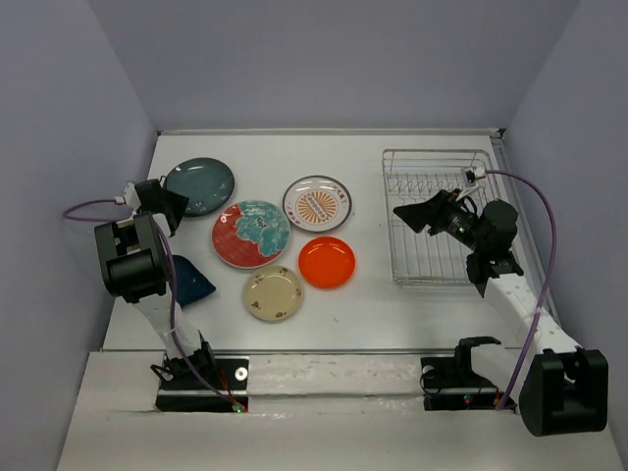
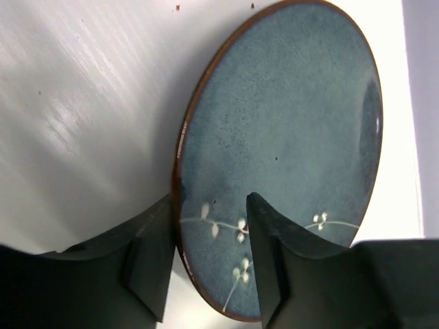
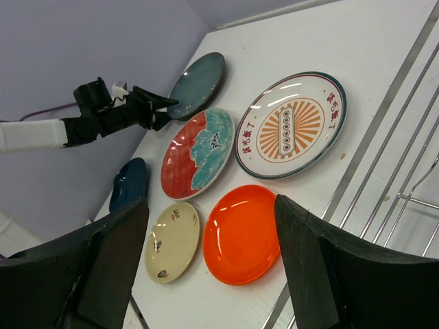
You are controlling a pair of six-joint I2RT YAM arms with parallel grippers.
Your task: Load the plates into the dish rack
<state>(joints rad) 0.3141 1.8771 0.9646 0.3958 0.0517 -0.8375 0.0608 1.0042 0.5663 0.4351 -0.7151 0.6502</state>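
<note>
1. The left end effector (image 2: 209,205) sits low on the counter (image 1: 392,304) at the near-left rim of the dark teal-grey plate (image 2: 288,123).
2. Its two fingers straddle that rim, one outside the plate against the edge and the other over the plate's glazed face, beside small white flower sprigs. A strip of plate shows between them, and I cannot tell whether they are clamped on the rim.
3. The teal-grey plate lies flat on the counter, reaching forward and to the right of this end effector.
4. The red-rimmed floral plate (image 1: 251,234) lies to this end effector's right, near the teal-grey plate. The dark blue plate (image 1: 191,282) lies behind this end effector, partly under the left arm.
5. The right end effector (image 3: 211,202) is released, its fingers spread wide with nothing between them.
6. It hovers over the dish rack (image 1: 432,260), which holds no plates.
7. To the left of the right end effector, well apart from it, lie the sunburst plate (image 1: 317,203), the orange-red plate (image 1: 326,262) and the small cream plate (image 1: 273,293), all flat on the counter.
</note>
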